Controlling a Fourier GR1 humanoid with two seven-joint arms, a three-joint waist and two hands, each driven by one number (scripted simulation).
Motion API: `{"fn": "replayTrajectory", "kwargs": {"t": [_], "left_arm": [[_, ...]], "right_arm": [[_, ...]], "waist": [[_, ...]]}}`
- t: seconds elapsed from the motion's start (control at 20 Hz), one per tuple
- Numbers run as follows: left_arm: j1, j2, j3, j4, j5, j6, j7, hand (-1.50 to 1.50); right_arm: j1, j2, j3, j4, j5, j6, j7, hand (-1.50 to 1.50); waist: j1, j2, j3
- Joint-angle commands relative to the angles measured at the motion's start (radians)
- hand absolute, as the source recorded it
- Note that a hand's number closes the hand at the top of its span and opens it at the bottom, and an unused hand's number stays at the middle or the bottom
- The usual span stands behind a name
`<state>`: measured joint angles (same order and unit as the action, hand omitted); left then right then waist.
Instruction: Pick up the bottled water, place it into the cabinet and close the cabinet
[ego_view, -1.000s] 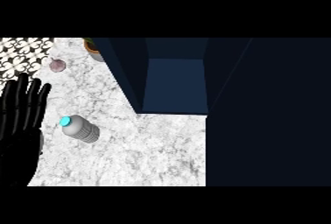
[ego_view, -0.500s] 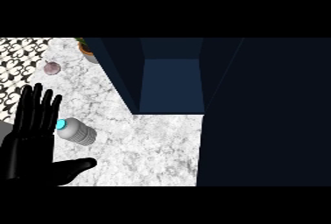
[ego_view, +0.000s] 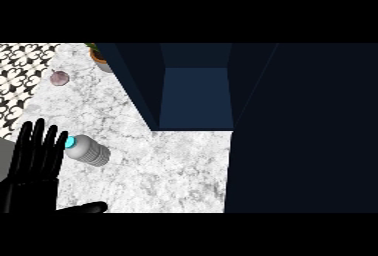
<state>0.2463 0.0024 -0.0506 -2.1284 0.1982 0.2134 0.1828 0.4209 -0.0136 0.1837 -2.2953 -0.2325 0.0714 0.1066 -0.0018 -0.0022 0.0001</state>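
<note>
I'd swing my wide-open left robot hand (ego_view: 33, 165) rightward, curling around the bottled water (ego_view: 88, 150) standing near the table's (ego_view: 170, 165) left edge.

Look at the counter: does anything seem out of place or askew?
No. The bottled water stands upright on the counter, its blue cap beside the open left hand.

Light falls evenly on the pale marble worktop (ego_view: 170, 165), which reads bright with its veining plain. The open cabinet (ego_view: 196, 95) at twelve o'clock is dim, deep blue inside, and everything toward three o'clock sinks into near-black with no detail. The bottled water (ego_view: 88, 150) at nine o'clock casts only a faint shadow. No glare shows, and straight edges stay unbent.
</note>
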Motion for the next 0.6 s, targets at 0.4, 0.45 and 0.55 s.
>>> {"fn": "replayTrajectory", "kwargs": {"t": [0.4,0.45,0.55], "left_arm": [[0.144,0.001,-0.003,-0.019,0.002,-0.041,-0.079,-1.50],[0.159,0.020,0.049,-0.005,0.083,-0.099,-0.102,-1.50],[0.201,0.014,0.043,-0.052,0.069,-0.108,-0.132,-1.50]], "right_arm": [[0.136,0.006,0.079,-0.071,0.036,0.025,-0.057,-1.50],[0.062,-0.024,-0.031,0.000,-0.048,0.056,-0.066,-1.50],[0.194,-0.006,0.052,-0.012,0.024,0.078,-0.155,-1.50]], "waist": [[-0.001,0.000,0.000],[0.002,0.001,0.000],[-0.001,-0.001,0.000]]}}
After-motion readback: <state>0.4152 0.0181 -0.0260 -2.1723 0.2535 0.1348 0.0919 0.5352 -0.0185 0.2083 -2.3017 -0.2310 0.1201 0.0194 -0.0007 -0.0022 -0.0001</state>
